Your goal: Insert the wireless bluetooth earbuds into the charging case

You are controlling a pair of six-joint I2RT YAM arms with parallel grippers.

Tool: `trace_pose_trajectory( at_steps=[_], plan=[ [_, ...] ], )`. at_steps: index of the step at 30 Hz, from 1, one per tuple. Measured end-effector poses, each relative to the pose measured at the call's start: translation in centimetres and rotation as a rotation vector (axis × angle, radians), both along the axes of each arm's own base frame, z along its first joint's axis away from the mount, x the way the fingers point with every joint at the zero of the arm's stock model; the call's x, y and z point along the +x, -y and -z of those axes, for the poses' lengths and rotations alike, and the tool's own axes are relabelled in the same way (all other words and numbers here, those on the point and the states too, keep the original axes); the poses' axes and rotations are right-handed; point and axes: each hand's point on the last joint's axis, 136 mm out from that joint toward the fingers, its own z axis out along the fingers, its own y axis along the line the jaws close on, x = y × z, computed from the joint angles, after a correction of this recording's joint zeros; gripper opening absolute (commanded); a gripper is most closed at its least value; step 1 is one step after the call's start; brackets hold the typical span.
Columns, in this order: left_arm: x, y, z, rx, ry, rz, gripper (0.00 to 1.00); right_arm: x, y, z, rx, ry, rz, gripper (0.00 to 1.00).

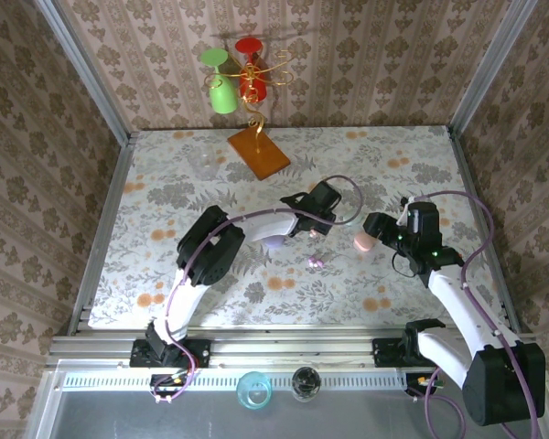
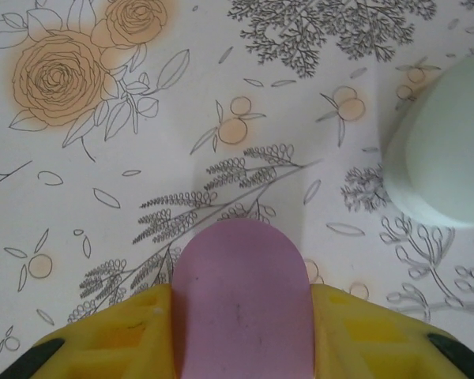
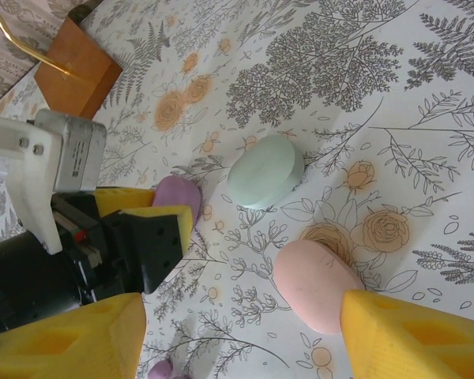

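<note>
Left fingers pinch one lilac case; right fingers spread beside one pink case, one mint case apart.

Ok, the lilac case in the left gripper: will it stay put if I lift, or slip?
The lilac case looks smooth, hard and rounded, so it could squirt forward from the left gripper, whose fingers pinch its curved sides. It is small, so probably light. Being stiff plastic by the look, it should not deform under the squeeze.
</note>
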Motion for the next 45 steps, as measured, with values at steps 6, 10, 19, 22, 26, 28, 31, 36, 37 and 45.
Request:
trace_pose_trajectory(
  at_steps=[6,10,19,22,26,28,31,36,37,45],
  plan=[
    [-0.9,0.1,-3.1,-0.063,0.04,0.143,0.41,-0.1,-0.4,-0.4,0.093,-0.007,-0.016,0.67],
    [-1.6,0.8,-6.3,-0.107,0.102,0.271,0.41,-0.2,-0.8,-0.8,0.197,0.0,-0.043,0.67],
    [-6.7,0.1,-8.8,-0.184,0.119,0.591,0.39,0.2,-3.7,-2.2,0.433,0.01,-0.202,0.67],
    [-7.7,-0.4,-9.3,-0.227,0.105,0.642,0.38,0.4,-4.5,-2.0,0.498,0.001,-0.241,0.67],
    [-8.6,0.1,-10.5,-0.294,0.121,0.7,0.39,0.3,-5.2,-1.7,0.56,-0.021,-0.269,0.68],
    [-8.9,0.3,-11.0,-0.317,0.133,0.721,0.39,0.2,-5.6,-1.9,0.573,-0.019,-0.286,0.69],
    [-9.4,0.4,-11.4,-0.342,0.144,0.744,0.39,0.2,-6.5,-2.2,0.583,-0.015,-0.316,0.69],
    [-9.8,0.3,-12.1,-0.368,0.161,0.762,0.39,-0.2,-8.3,-2.1,0.598,-0.038,-0.364,0.67],
    [-9.8,0.3,-12.3,-0.375,0.169,0.765,0.39,-0.3,-8.6,-1.9,0.6,-0.044,-0.371,0.67],
    [-10.2,0.3,-12.8,-0.396,0.178,0.781,0.39,-0.1,-9.5,-1.7,0.618,-0.062,-0.388,0.45]
  ],
)
